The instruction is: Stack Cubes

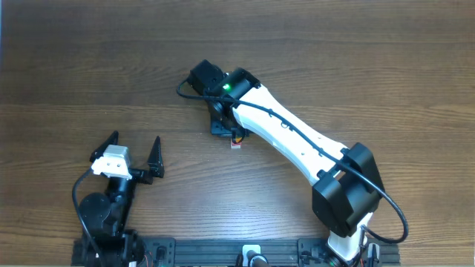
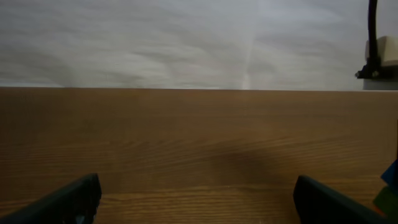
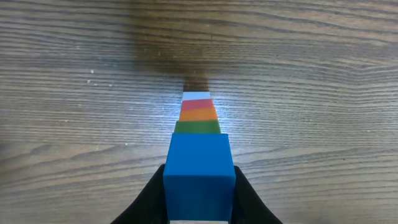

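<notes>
Wooden table [image 1: 386, 59], brown grain, with a plain white wall [image 2: 155, 43] beyond its far edge. Right arm [image 1: 289, 137] stretched diagonally from the near edge's right end to the table's middle. Right gripper [image 3: 199, 186] points down, fingers [image 3: 149, 199] clamped on both sides of the blue cube [image 3: 199, 162]. Blue cube directly over the stack: green cube [image 3: 197, 127], orange cube [image 3: 198, 114], red cube [image 3: 196, 104], white cube [image 3: 196, 96] lowest. Cannot tell whether blue touches green. Left arm [image 1: 104, 211] folded by the near left corner, left gripper [image 1: 135, 142] low, fingers spread wide.
</notes>
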Action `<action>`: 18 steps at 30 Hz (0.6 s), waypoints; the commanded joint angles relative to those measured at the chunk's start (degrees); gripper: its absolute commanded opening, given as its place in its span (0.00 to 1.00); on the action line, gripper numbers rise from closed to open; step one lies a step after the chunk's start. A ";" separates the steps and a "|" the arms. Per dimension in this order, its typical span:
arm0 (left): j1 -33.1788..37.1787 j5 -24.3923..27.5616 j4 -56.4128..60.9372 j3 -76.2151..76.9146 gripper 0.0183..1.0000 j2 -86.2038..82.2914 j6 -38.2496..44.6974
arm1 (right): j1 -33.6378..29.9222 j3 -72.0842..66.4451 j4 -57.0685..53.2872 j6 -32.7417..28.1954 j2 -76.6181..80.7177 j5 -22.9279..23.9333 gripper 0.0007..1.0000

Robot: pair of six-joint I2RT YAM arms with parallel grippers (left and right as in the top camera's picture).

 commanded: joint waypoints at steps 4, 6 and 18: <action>0.33 0.74 -0.02 -0.28 1.00 -0.31 0.83 | -0.28 1.42 0.70 0.15 0.61 1.16 0.01; 0.33 0.74 0.00 -0.31 1.00 -0.31 0.83 | -0.26 1.42 0.61 0.15 0.72 1.14 0.01; 0.33 0.74 -0.02 -0.31 1.00 -0.31 0.83 | -0.20 1.40 0.31 0.15 2.08 0.90 0.01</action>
